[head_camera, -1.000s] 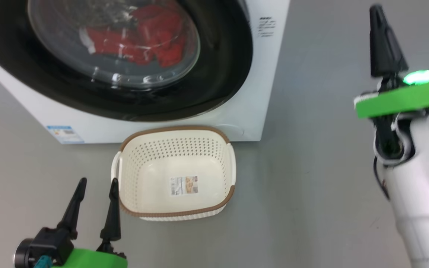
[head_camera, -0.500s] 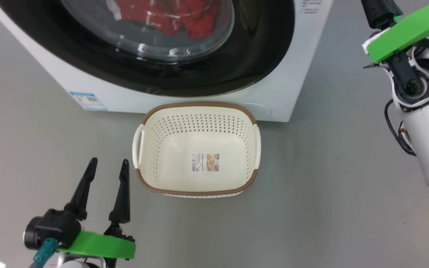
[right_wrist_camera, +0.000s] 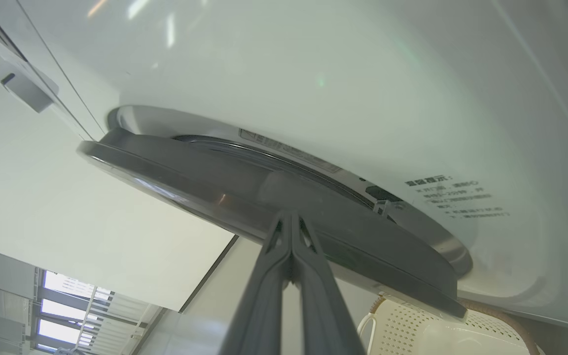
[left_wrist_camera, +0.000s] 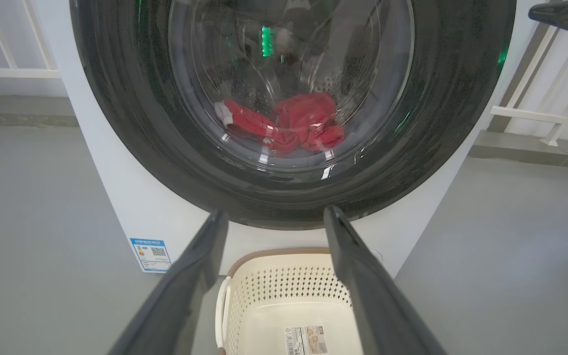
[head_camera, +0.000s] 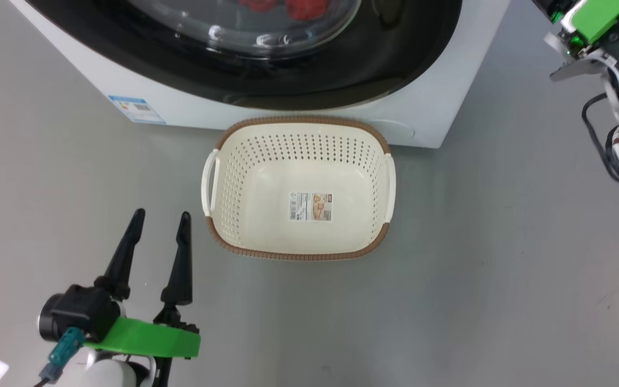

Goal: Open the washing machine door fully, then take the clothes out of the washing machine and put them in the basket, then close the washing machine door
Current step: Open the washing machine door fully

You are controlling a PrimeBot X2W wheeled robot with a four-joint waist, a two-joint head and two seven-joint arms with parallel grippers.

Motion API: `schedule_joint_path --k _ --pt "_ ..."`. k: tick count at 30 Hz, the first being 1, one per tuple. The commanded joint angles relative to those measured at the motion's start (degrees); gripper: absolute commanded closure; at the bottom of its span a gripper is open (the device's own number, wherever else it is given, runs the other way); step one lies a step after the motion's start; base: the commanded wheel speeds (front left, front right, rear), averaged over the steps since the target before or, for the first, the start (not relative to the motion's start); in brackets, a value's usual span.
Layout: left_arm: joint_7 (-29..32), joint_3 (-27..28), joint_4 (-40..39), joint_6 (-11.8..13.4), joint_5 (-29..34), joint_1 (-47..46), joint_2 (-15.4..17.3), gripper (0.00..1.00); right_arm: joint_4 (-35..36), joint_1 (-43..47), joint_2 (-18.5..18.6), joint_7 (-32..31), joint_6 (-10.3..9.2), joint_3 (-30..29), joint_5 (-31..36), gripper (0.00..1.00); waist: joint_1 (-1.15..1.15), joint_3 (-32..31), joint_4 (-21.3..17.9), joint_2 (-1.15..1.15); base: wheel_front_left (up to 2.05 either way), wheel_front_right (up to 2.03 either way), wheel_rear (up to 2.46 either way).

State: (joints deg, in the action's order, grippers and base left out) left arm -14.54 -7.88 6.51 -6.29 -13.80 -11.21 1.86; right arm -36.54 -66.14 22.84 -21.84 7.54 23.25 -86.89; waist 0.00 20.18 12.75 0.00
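At the edge of the ajar door (right_wrist_camera: pixel 215 182), the right tool (right_wrist_camera: pixel 291 216), fingers together, has yet to arrive, so opening it wider must wait; the left tool (head_camera: pixel 162 215) hangs apart, empty.

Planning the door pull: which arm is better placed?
Right. The right gripper, fingers pressed together, points at the washing machine door rim; the left gripper sits open, held well above the basket's height.

- You couldn't really have read anything here.
- The blue label (head_camera: pixel 136 109) on the washing machine (head_camera: pixel 449 91) had a QR code, but its print was too small.
- The sticker (head_camera: pixel 311 206) in the basket (head_camera: pixel 299 119) was blurry too.
- The grey print (right_wrist_camera: pixel 454 197) on the washer's front was unreadable.
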Motion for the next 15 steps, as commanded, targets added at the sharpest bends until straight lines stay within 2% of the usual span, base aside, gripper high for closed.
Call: schedule_joint_path --k 1,9,15 --pt "-0.5 1.5 -1.3 -0.3 -0.4 -1.5 1.0 0.00 0.6 -1.6 -0.6 -1.1 -0.05 -0.1 -0.9 1.00 0.00 1.1 0.4 0.00 0.00 0.00 0.00" --pt "-0.5 0.4 -1.4 -0.4 -1.3 -3.1 1.0 0.00 -4.8 -5.9 -1.9 -7.4 -0.05 -1.6 -5.6 1.00 0.00 3.7 1.4 0.00 0.00 0.00 0.00" --pt "-0.5 -0.6 -1.5 -0.4 -2.0 -4.4 1.0 0.00 -8.3 -8.8 -2.4 -9.5 -0.05 -1.9 -6.3 1.00 0.00 5.3 2.4 0.00 0.00 0.00 0.00"
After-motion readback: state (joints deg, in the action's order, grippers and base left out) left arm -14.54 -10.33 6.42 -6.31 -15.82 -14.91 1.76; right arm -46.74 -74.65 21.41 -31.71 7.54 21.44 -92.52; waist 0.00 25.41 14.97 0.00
